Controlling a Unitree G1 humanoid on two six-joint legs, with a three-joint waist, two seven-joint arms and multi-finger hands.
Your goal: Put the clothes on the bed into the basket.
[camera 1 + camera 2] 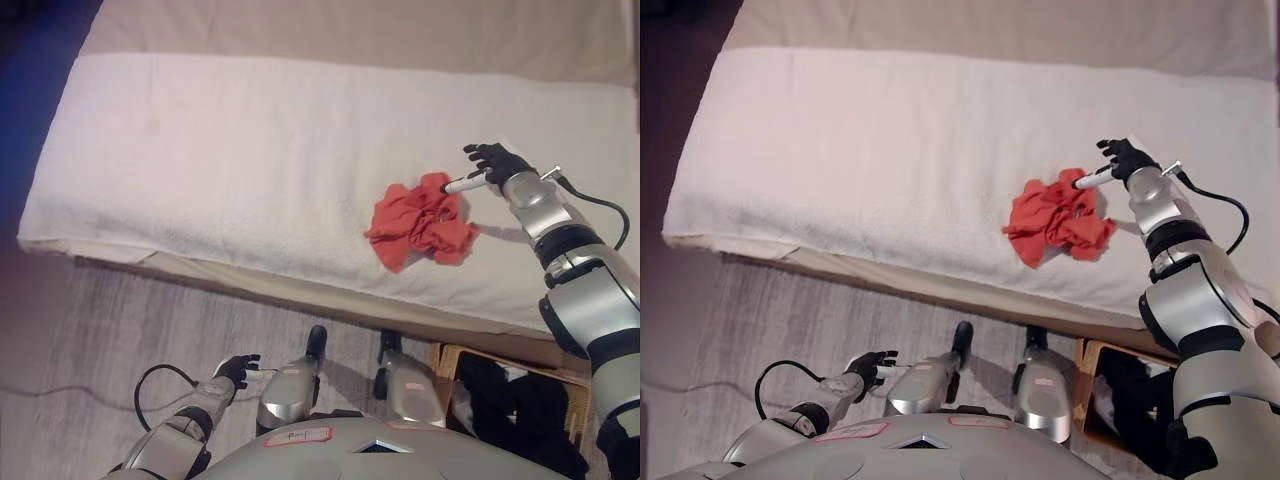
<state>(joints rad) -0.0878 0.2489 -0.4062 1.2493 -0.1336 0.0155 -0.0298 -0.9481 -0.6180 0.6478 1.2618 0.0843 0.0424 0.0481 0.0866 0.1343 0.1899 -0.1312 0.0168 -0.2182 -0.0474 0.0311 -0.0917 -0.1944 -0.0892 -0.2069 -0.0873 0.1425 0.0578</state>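
With my right hand (pixel 492 165) open, holding nothing, just beside the crumpled red garment (pixel 422 222) on the bed (pixel 220 160), I lower onto its bunched middle before closing, then carry it to the basket (pixel 455 360).

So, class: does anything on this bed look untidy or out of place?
Yes. A red garment lies crumpled in a heap on the white bedcover, near the bed's front edge. The right hand hovers at its upper right edge. The basket on the floor already holds dark clothes.
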